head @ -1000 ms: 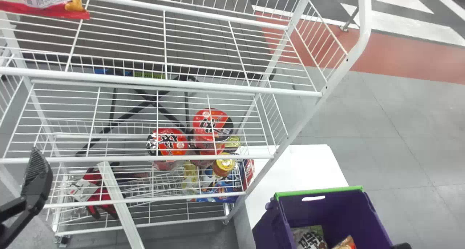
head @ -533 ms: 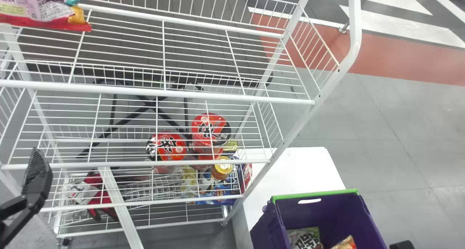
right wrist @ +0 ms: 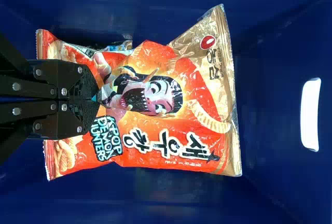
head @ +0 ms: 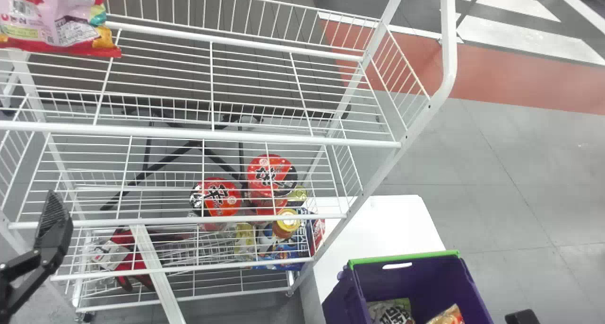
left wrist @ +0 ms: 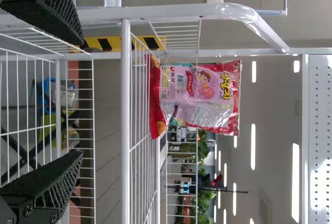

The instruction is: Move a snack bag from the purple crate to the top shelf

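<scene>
Inside the crate [head: 404, 254], near its bottom, we have the bag [right wrist: 171, 115]: glossy, creased, orange-red with gold at one end, printed with a cartoon face, shrimp pieces and dark lettering. Beside it in the head view is a paler bag [head: 390, 310].

Versus the earlier head frames, we see the rack [head: 283, 138] lower and slightly left in view, the crate also left and a bit down, and more of the pink bag [head: 56, 19] up top. Our bag is still in the crate.

We log the bag directly ahead of the right claw [right wrist: 98, 99], whose tips overlap its nearer part, about midway across its width. That claw is clenched; we can't tell if any wrapper is pinched. Our left claw [head: 53, 229] is by the rack, spread wide.
</scene>
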Controlling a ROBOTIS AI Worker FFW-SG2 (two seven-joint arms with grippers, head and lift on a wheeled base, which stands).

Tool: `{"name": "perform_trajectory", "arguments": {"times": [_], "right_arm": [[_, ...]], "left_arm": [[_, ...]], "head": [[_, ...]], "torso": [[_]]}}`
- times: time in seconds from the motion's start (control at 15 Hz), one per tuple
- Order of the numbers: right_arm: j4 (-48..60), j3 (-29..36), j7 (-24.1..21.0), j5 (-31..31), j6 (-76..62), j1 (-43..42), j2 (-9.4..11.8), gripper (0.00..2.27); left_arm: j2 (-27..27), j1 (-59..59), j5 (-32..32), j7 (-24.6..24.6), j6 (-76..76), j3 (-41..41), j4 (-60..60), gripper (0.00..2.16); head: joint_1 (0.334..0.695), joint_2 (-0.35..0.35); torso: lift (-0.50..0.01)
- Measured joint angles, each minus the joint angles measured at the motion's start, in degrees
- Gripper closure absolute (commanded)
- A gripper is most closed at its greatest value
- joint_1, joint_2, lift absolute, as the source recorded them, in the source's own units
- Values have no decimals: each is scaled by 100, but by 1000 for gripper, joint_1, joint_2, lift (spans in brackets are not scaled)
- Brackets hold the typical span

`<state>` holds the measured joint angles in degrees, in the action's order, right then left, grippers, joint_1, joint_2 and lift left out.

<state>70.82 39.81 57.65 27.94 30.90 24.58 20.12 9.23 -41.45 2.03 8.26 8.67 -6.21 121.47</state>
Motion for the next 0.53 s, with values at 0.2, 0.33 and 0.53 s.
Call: {"name": "perform_trajectory", "arguments": {"times": [0.2, 0.33, 0.53], "right_arm": [[-6, -1, 0, 14, 2, -33, -2, 1592], [-4, -1, 5, 16, 20, -46, -7, 1592], [6, 30, 24, 19, 58, -49, -7, 1592]], "left_arm": [[0, 5, 30, 0, 15, 17, -1, 39], [0, 5, 50, 0, 15, 27, -1, 39], [0, -7, 79, -1, 15, 44, 25, 39]], "head": [[695, -350], [695, -350], [695, -350]], "torso": [[-133], [-124], [-113]]}}
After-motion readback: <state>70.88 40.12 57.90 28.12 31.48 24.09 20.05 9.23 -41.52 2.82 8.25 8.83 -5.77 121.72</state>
